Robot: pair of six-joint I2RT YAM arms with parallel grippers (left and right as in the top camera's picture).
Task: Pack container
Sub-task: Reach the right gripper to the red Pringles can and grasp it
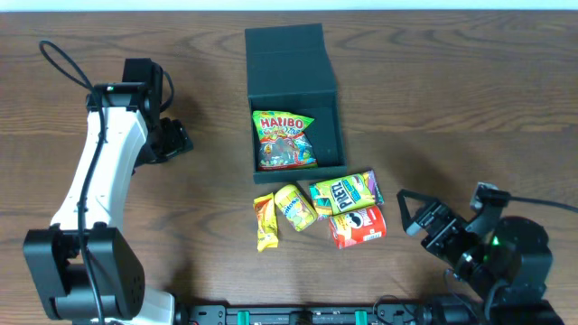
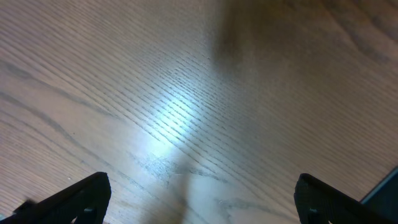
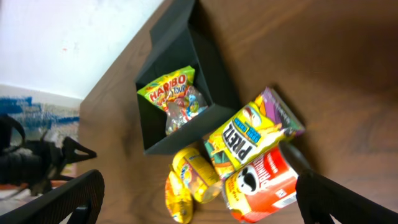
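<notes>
Container [image 1: 287,61] is sitting centre-table toward 12 o'clock, flap open, Haribo bag [image 1: 283,140] inside. We're judging it light, stiff cardboard; we're favouring the flap edge for grip. Left gripper [image 1: 174,140] at 9 o'clock, right gripper [image 1: 406,215] at 4 o'clock, both gaping wide, empty.

Glossy Haribo gummy bag [image 1: 284,140] inside dark teal-black square cardboard box [image 1: 329,135], hinged lid [image 1: 287,61] behind. Just before box, left to right: slim yellow sachet [image 1: 265,221], yellow cylindrical tub [image 1: 294,207], yellow-green Pretz carton [image 1: 346,192]. Red Pringles tub [image 1: 358,226] touching carton's front.
</notes>
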